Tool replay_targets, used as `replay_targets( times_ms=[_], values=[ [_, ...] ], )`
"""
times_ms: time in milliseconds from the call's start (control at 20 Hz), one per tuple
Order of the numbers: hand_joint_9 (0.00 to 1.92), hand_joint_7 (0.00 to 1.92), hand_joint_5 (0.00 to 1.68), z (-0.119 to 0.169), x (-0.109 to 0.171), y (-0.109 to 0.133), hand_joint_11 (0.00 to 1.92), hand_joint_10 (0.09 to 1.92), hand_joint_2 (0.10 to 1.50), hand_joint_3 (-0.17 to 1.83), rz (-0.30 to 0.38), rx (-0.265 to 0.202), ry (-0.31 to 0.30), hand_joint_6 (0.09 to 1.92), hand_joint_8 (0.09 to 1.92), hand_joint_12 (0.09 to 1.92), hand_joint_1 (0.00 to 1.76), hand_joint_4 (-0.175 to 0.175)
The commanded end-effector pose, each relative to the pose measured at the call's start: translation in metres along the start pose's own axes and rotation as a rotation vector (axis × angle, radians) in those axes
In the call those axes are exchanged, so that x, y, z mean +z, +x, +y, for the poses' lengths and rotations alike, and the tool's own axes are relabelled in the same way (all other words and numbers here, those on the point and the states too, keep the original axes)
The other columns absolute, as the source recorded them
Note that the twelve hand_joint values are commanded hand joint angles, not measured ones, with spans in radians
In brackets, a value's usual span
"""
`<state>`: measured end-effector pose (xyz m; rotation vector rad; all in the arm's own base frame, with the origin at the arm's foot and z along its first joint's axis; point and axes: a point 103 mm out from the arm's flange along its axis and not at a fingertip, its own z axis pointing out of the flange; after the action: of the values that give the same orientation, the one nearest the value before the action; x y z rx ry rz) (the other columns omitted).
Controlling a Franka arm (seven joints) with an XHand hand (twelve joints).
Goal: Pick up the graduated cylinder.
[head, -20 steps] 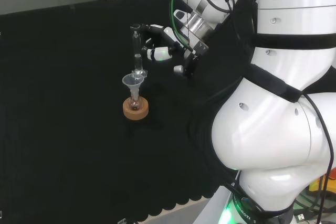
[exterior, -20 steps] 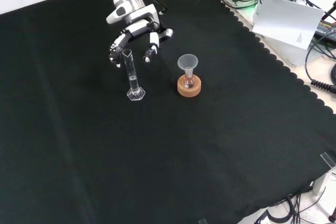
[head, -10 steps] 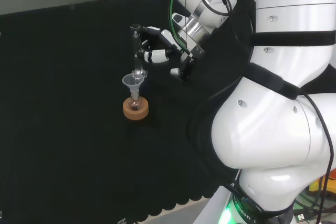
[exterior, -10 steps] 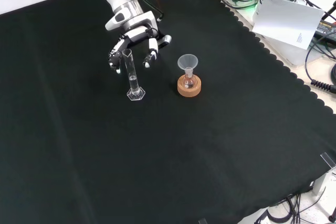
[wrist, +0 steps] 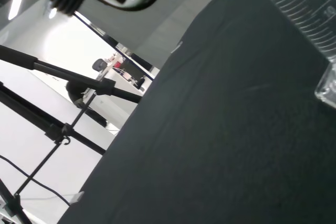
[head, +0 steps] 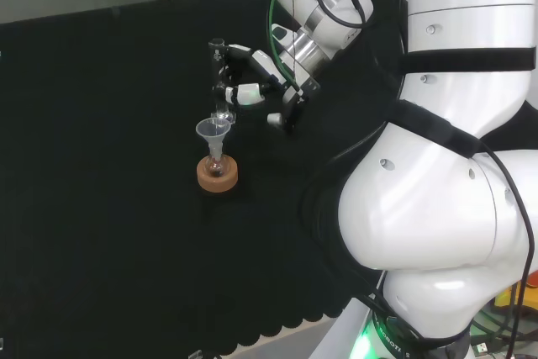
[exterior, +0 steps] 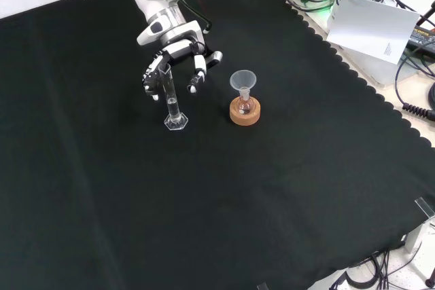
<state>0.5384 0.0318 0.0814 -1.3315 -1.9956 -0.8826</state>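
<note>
Black cloth covers the whole surface (exterior: 285,188), with a scalloped hem along the side where the cables and a sheet of paper sit off the cloth in the front view.

Using the cork ring stand with its small flask and clear plastic funnel (exterior: 244,103) as the landmark and going left to right in the front view: the tall, narrow clear graduated cylinder (exterior: 170,100) stands upright to the left of it, a clear gap between them. It's a skinny tube with a flat hexagonal foot on the cloth, and printed scale lines show up along the wall in the wrist view (wrist: 302,11). Looks like a little liquid low down, but I can't say for sure.

The black and white hand (exterior: 175,66) is up behind the top of the cylinder in the front view, and just right of its upper half in the head view (head: 252,81). Fingers are spread and loosely bent, reaching to either side of the tube, with none clearly closed on it, so nothing is gripped yet.

So I'd call this the final approach, right before the grasp. Next move calls for easing in until the tube sits between thumb and fingers, closing round the upper part, then lifting straight up. It's top-heavy on a small foot, so a sideways nudge could tip it toward the funnel.
</note>
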Motion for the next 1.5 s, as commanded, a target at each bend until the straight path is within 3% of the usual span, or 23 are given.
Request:
replay_targets(
  times_ms=[50, 300, 1500],
  values=[
    [0.74, 0.49, 0.48, 0.003, 0.006, 0.0, 0.49, 0.51, 0.64, 0.64, 0.015, -0.003, -0.008, 0.09, 0.62, 1.28, 0.96, -0.036],
    [0.76, 0.52, 0.5, 0.004, 0.011, -0.003, 0.51, 0.5, 0.63, 0.65, 0.034, 0.0, -0.045, 0.09, 0.62, 1.27, 0.97, -0.036],
    [0.98, 0.66, 0.63, 0.011, 0.017, -0.01, 0.74, 0.36, 0.7, 0.61, 0.04, 0.031, -0.09, 0.13, 0.57, 1.13, 1.0, -0.031]
  ],
)
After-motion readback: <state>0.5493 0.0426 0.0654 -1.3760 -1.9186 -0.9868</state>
